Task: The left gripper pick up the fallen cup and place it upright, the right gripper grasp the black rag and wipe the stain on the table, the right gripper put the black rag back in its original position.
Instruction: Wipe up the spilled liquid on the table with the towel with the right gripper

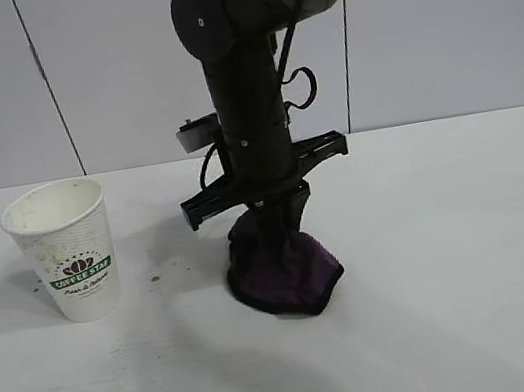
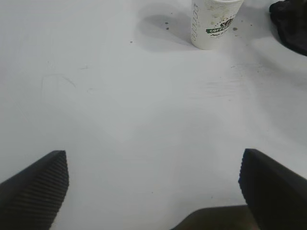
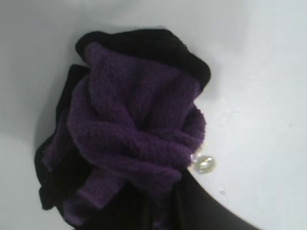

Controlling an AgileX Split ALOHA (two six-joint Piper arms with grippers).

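Observation:
The white cup [image 1: 67,251] with its green logo band stands upright on the table [image 1: 464,303] at the left. My right gripper [image 1: 273,227] reaches straight down at the centre, shut on the bunched purple-and-black rag [image 1: 285,271], which rests on the tabletop. In the right wrist view the rag [image 3: 134,129] fills the middle, and a small glossy droplet of the stain [image 3: 204,164] lies right at its edge. My left gripper [image 2: 153,177] hangs open over bare table, well back from the cup [image 2: 213,24], with nothing between its fingers [image 2: 36,191].
A few tiny brown specks [image 1: 155,279] dot the table just right of the cup. A grey panelled wall [image 1: 118,69] closes the far side. The right arm's thick body [image 1: 246,107] stands over the table's centre.

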